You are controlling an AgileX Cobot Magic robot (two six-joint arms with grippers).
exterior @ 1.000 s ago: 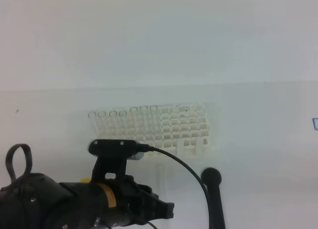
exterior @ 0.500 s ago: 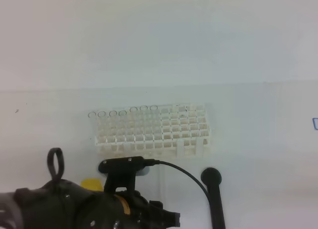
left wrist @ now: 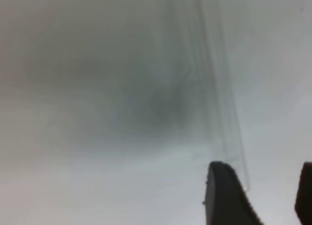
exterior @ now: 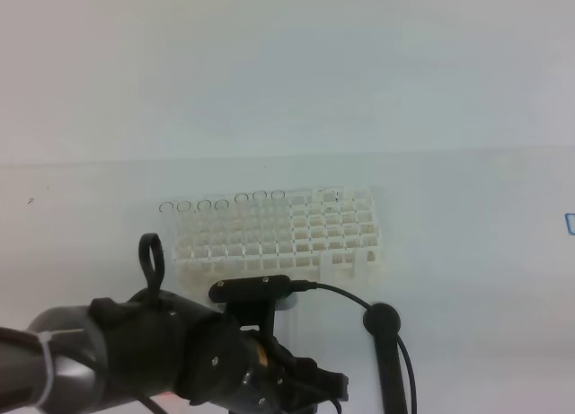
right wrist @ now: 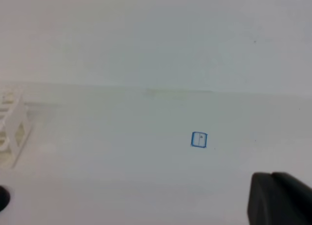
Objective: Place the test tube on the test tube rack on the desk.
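1. Compared with a second ago, the left arm (exterior: 171, 360) has swung lower and further right in the high view. Its wrist camera (exterior: 256, 290) now just overlaps the front edge of the test tube rack (exterior: 278, 234), and the bit of yellow by the arm is now covered.
2. The rack hasn't budged on the desk (exterior: 467, 252); clear tube rims show along its back-left row.
3. Left gripper (left wrist: 261, 195): the wrist view shows its fingertips spread wide with nothing between them. A blurry clear test tube (left wrist: 222, 103) runs up from beside the left fingertip (left wrist: 224, 195); can't tell if they touch.
4. Right gripper (right wrist: 280, 198): only the right wrist view shows it, fingers pressed together on nothing. That view also shows a small blue square mark (right wrist: 199, 139) clearly.
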